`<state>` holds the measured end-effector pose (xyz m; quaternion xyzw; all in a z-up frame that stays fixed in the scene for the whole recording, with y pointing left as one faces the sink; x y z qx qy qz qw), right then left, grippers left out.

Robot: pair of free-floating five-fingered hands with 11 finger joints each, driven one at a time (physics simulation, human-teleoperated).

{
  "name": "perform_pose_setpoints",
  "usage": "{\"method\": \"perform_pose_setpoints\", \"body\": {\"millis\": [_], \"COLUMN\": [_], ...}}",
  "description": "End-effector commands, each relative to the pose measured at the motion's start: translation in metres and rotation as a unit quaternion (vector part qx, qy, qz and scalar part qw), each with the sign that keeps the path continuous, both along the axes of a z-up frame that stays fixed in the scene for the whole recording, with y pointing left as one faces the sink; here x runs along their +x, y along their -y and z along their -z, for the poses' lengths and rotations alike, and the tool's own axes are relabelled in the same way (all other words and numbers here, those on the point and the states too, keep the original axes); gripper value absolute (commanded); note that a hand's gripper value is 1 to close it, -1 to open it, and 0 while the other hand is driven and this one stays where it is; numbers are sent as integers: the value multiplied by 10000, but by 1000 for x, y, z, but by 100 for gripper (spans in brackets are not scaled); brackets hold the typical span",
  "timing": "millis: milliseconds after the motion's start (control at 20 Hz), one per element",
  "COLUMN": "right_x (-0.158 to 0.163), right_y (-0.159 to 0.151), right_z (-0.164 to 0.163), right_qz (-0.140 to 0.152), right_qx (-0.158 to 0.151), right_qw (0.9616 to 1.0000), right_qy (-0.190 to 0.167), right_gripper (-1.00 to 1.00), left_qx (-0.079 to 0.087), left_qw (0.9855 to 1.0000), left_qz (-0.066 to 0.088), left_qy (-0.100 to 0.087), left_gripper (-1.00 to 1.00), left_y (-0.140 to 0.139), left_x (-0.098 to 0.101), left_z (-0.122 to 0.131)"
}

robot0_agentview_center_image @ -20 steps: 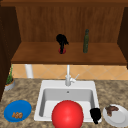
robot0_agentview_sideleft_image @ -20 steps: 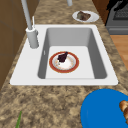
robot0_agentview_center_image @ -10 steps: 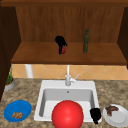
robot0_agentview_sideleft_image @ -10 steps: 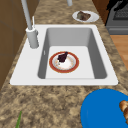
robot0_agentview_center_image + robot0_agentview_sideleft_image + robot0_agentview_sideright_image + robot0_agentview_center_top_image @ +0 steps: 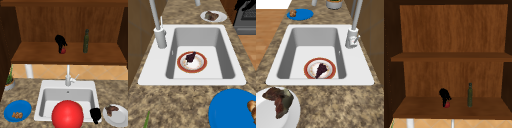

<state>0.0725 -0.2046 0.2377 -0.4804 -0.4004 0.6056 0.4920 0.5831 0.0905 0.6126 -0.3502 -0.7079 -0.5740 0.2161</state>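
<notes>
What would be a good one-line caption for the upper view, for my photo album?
On the lower shelf of a wooden cabinet, the black left hand reaches down onto a small red object, beside an upright dark green bottle.

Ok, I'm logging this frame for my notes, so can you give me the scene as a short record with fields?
left hand: on the lower shelf, fingers down on a small red thing
right hand: at the sink's front right corner
bottle: green, upright on that shelf
sink holds: red-rimmed plate
counter: blue plate left, white plate right
</notes>
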Motion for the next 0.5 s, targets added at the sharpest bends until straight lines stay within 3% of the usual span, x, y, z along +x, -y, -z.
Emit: {"method": "perform_pose_setpoints", "body": {"millis": [0,150,300,450], "right_x": [0,0,0,0], "right_y": [0,0,0,0], "right_z": [0,0,0,0], "right_qz": [0,0,0,0], "right_qx": [0,0,0,0], "right_qw": [10000,10000,10000,10000], "right_qy": [0,0,0,0], "right_gripper": [0,0,0,0], "left_qx": [81,231,339,224], "left_qw": [9999,9994,9991,9989], "left_qz": [-139,-244,-244,-409], "left_qy": [-23,-7,-1,-6], "left_gripper": [-100,-100,-100,-100], "left_y": [-8,-10,-11,-3], "left_x": [-4,-9,-11,-6], "left_z": [-5,-19,-32,-25]}}
